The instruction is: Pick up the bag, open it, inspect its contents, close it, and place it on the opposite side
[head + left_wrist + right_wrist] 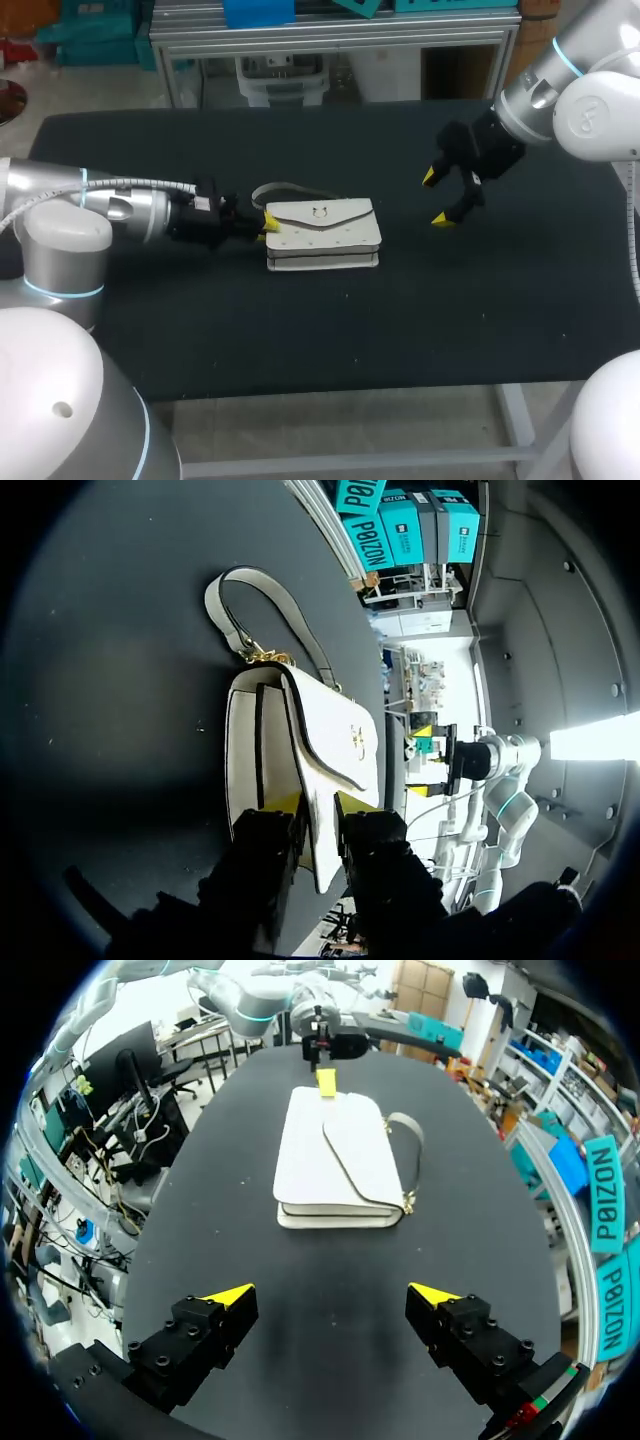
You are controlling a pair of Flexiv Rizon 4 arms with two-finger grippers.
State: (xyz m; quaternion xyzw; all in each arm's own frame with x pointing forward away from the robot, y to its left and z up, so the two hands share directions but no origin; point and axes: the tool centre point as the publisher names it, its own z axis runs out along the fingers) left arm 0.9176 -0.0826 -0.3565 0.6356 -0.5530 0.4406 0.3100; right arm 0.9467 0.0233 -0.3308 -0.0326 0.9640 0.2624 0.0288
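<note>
On the black desk (300, 330), near its middle, lies the white leather flap handbag (325, 235), closed; left end effector (318, 802) clenched on its flap edge; right end effector (438, 198) released, well apart, above the desk

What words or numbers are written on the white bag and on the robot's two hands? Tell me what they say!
No text can be read on any of them.
White bag: no words or numbers show.
Gold clasp on the bag's flap: too small to tell whether it carries a mark.
Left gripper: no print shows.
Right gripper: no print shows.
</note>
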